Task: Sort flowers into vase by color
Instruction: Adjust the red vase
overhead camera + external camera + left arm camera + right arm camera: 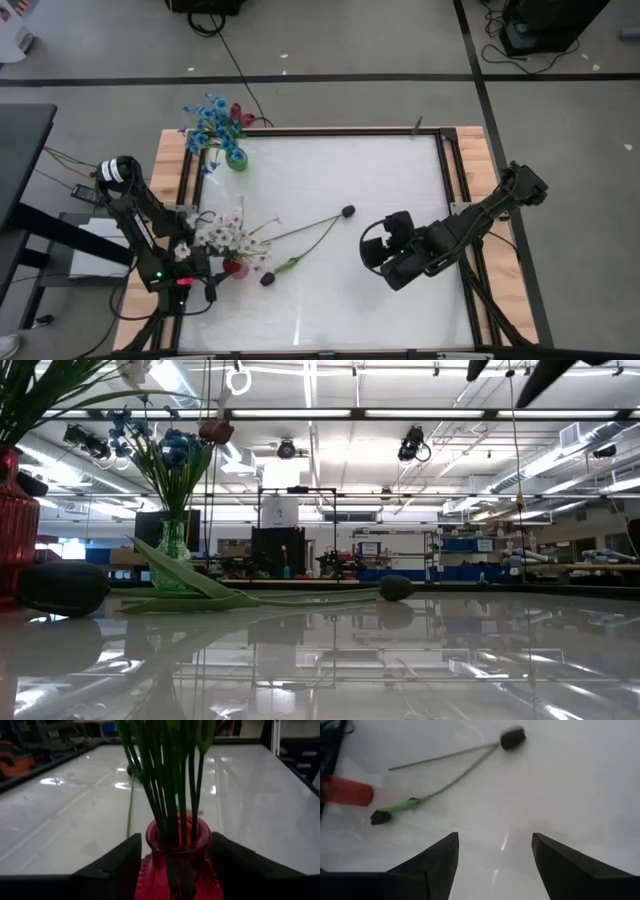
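Left gripper (175, 865): fingers straddling red vase (177, 855), grip uncertain
Right gripper (495, 850): spread apart, empty
Table (400, 180): two dark flowers (305, 235) lying loose

I counted 2 vases on the table: 1 red vase (236, 266) and 1 green vase (236, 158). The red vase held 1 bunch of white flowers (218, 235); I could not count the heads, though about 6 green stems (170, 780) showed at its neck. The green vase held 1 bunch of blue flowers (210, 120), heads uncountable, plus 2 dark red heads (237, 115). I saw 2 dark-headed flowers (347, 212) lying loose on the table. I saw 2 arms with 2 grippers.
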Tool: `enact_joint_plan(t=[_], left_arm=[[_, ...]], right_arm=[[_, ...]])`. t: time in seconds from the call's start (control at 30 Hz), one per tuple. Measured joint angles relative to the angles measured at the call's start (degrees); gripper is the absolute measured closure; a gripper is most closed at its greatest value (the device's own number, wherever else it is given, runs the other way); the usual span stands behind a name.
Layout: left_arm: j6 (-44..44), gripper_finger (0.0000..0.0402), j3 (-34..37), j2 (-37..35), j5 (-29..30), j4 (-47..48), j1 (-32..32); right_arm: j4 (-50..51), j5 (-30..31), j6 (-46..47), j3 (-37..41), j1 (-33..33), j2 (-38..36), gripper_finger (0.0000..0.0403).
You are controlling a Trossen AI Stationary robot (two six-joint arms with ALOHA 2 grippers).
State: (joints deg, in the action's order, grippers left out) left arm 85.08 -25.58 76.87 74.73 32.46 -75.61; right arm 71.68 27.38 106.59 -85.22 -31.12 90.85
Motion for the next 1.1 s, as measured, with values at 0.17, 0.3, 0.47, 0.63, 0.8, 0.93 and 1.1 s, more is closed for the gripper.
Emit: enact_joint_plan(t=[0.17, 0.3, 0.47, 0.63, 0.8, 0.93, 1.1], left_arm=[[0.0, 0.0139, -0.1, -1.6, -5.0, -0.1, -0.1], [-0.8, 0.0131, -0.1, -5.5, -9.2, 0.3, -0.4], [-6.4, 0.013, -0.1, -12.8, -15.2, 1.0, -0.7], [-9.6, 0.0129, 0.0, -19.0, -20.6, 1.9, -0.6], [-10.7, 0.0129, 0.0, -22.2, -19.6, 2.9, 0.1], [-11.2, 0.0129, 0.0, -21.9, -17.5, 5.5, 1.8], [-12.7, 0.0129, 0.0, -21.9, -17.3, 5.4, 2.6]], right_arm=[[-2.6, -3.6, 10.1, 2.8, 0.9, 0.0, 0.0137], [-6.6, -7.2, 9.2, 5.1, 2.3, 0.0, 0.0139], [-13.6, -8.0, 7.8, 8.3, 4.8, 0.0, 0.0143], [-21.5, -8.0, 7.9, 12.1, 8.0, 0.0, 0.0149], [-29.6, -7.2, 6.0, 14.9, 10.6, 0.0, 0.0156], [-32.8, -6.4, 4.0, 15.3, 11.8, 0.0, 0.0158], [-33.4, -5.4, 3.1, 15.3, 11.9, 0.0, 0.0158]])
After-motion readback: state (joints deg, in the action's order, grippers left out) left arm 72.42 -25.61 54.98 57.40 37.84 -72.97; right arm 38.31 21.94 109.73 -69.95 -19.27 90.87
